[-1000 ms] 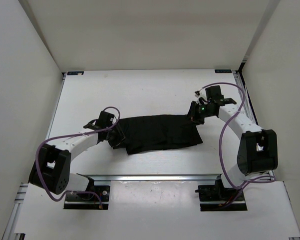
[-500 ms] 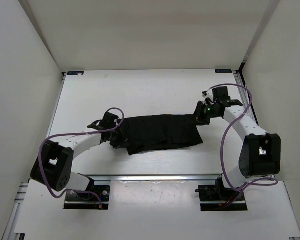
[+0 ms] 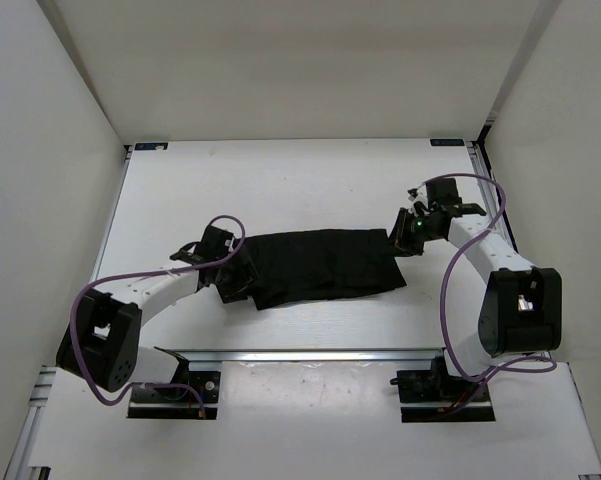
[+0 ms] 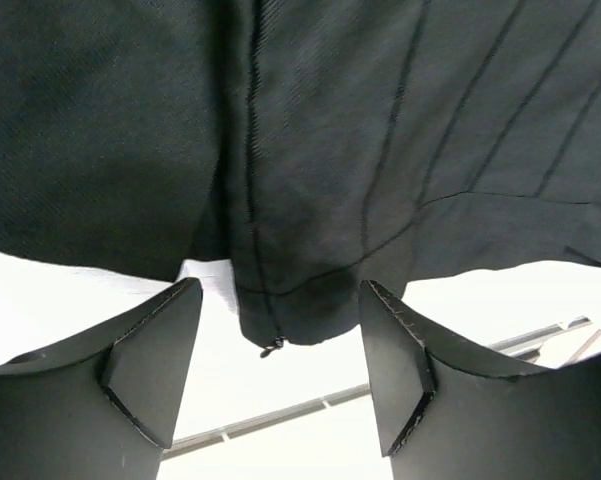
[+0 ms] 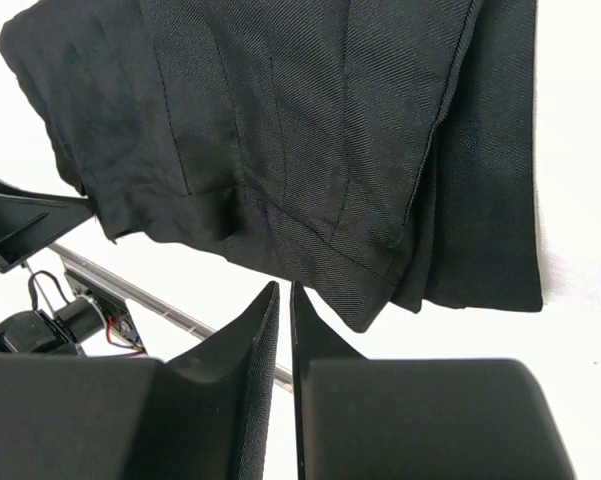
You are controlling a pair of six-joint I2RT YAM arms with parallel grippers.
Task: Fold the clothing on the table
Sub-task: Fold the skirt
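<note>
The clothing (image 3: 320,265), a black pleated skirt, lies folded into a wide band across the middle of the white table (image 3: 280,185). My left gripper (image 3: 232,283) sits at the skirt's left end. In the left wrist view its jaws (image 4: 280,300) stand wide open on either side of a hem corner with a small zipper pull (image 4: 270,346), without pinching it. My right gripper (image 3: 402,238) is at the skirt's right end. The right wrist view shows its jaws (image 5: 285,290) shut with nothing between them, just short of the cloth edge (image 5: 365,300).
A silver aluminium rail (image 3: 310,353) runs along the table's near edge, with both arm bases on its near side. Purple cables loop off each arm (image 3: 450,270). White walls enclose the table on three sides. Blue corner marks (image 3: 150,146) sit at the far edge.
The left gripper has opened wider at the skirt's left edge. The right gripper has drawn back slightly to the right, still shut.
</note>
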